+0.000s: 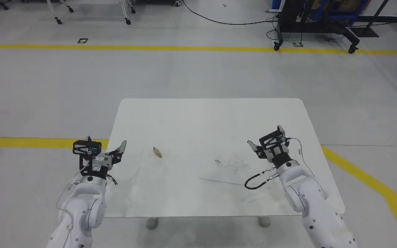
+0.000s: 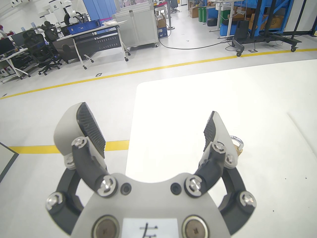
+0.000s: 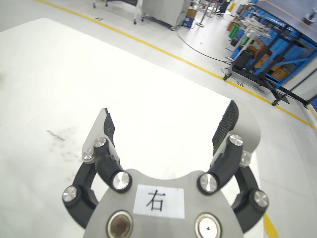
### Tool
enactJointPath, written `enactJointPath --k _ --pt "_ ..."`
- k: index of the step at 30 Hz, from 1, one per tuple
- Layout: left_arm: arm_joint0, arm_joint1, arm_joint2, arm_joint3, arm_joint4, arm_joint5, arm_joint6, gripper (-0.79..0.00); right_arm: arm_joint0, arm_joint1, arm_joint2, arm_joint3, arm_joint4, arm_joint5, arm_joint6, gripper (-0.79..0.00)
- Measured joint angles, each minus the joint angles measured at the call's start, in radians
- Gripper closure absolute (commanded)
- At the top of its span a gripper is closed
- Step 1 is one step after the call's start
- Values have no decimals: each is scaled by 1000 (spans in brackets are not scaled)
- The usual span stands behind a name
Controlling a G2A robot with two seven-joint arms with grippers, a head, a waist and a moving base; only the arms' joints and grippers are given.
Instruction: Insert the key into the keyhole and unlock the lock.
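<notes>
A small brass padlock (image 1: 157, 152) lies on the white table (image 1: 205, 118), left of the middle. In the left wrist view the padlock (image 2: 238, 147) peeks out with its silver shackle from behind one finger. My left gripper (image 1: 104, 147) (image 2: 147, 115) hangs open at the table's left edge, a short way from the lock, holding nothing. A thin dark sliver (image 1: 218, 162) (image 3: 55, 135), possibly the key, lies among scuff marks right of centre. My right gripper (image 1: 268, 139) (image 3: 169, 110) stands open and empty over the table's right part, beyond that sliver.
Faint grey scuffs (image 1: 234, 165) mark the table near the right arm. A black cable loop (image 1: 255, 181) hangs by the right wrist. Yellow floor lines (image 1: 186, 48) run behind and beside the table. A wheeled black stand (image 1: 316, 28) is far back right.
</notes>
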State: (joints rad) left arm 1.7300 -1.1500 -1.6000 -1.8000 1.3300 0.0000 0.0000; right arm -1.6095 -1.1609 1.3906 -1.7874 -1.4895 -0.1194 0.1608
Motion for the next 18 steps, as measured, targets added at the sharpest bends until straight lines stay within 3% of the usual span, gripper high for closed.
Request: enactJointPath --k 12,18 --pt "0 0 0 0 0 0 0 -785 13 -2 -19 12 -4 -1 9 -785" --pt "0 0 0 0 0 0 0 -785 159 -16 -180 145 39 -274 56 -785"
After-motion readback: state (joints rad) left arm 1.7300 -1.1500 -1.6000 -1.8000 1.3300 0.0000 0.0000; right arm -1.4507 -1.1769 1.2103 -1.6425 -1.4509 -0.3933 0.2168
